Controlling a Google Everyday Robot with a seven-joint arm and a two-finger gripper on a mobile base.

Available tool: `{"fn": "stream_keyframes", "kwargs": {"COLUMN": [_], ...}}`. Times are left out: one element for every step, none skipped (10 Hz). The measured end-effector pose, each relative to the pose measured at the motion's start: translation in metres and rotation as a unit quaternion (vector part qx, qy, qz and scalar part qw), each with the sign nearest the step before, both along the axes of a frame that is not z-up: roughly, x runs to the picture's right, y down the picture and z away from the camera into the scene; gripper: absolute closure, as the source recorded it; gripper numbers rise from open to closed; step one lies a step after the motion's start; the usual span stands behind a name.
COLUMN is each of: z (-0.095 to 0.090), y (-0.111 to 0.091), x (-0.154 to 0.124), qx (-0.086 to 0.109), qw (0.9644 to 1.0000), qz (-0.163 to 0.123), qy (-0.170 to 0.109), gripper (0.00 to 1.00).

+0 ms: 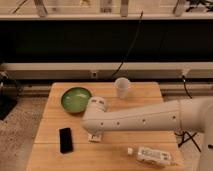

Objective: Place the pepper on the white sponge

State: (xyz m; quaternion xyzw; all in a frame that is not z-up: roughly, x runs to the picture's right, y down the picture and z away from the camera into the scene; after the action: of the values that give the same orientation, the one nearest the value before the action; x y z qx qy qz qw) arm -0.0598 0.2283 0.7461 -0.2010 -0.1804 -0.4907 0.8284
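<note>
My gripper (93, 128) is at the left end of the big white arm (145, 117), which reaches across the wooden table (50, 132) from the right. It points down just over a small whitish block, the white sponge (94, 137). The sponge peeks out under the arm, right of the black phone (65, 139). The pepper does not show; it is hidden by the arm or out of view.
A green bowl (76, 99) stands at the back left. A white cup (121, 87) stands at the back middle. A white labelled bottle (151, 155) lies near the front right edge. A dark wall with cables runs behind the table.
</note>
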Motion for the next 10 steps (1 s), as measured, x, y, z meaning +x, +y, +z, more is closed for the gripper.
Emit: {"fn": "stream_keyframes", "kwargs": {"z": [0.000,0.001,0.002,0.003,0.004,0.006,0.007,0.007,0.008,0.008], "y": [0.001,0.001,0.002,0.003,0.004,0.005,0.007,0.008,0.009,0.010], "x": [-0.001,-0.002,-0.003,-0.006,-0.007,-0.008,-0.009,-0.011,-0.011,-0.012], "qx": [-0.001,-0.002,-0.002,-0.004,-0.006,-0.007,-0.010,-0.011,-0.012,-0.013], "qw": [1.0000,1.0000,1.0000,0.9999,0.9999,0.9999,0.9998,0.9997,0.9997,0.9996], "qz": [-0.001,-0.002,-0.003,-0.005,-0.007,-0.008,-0.012,-0.015,-0.018,-0.021], "qy": [-0.002,-0.004,-0.006,-0.009,-0.011,-0.011,-0.013,-0.015,-0.015,-0.016], "gripper": [0.98,0.98,0.98,0.98,0.98,0.98,0.98,0.97,0.92,0.85]}}
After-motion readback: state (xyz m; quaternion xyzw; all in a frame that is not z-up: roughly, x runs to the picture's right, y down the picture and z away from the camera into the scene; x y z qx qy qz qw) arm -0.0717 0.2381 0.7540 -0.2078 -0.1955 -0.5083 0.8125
